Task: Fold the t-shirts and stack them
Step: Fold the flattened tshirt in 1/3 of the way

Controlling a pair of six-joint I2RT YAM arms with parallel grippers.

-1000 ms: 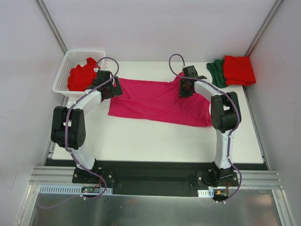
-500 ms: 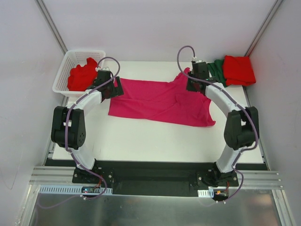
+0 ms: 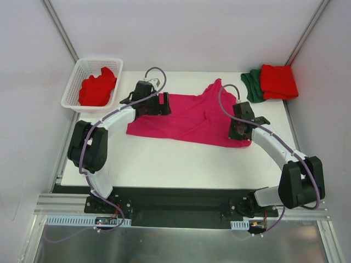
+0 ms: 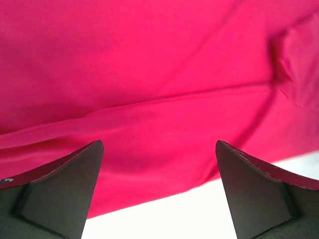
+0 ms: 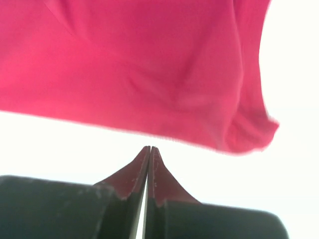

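Left gripper (image 4: 159, 147) hovers, jaws wide, over the soft magenta-pink cloth t-shirt (image 3: 186, 118); right gripper (image 5: 150, 148), pinched together and empty, sits beside its hem.

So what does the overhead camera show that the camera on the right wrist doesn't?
Only overhead: the white basket with a red shirt in it, a folded red shirt partly on a green shirt in the far corner, and the left hand over the pink shirt. Only the right wrist: the right hand up close, shut and empty, near the hem. Both: the pink shirt on the white table.
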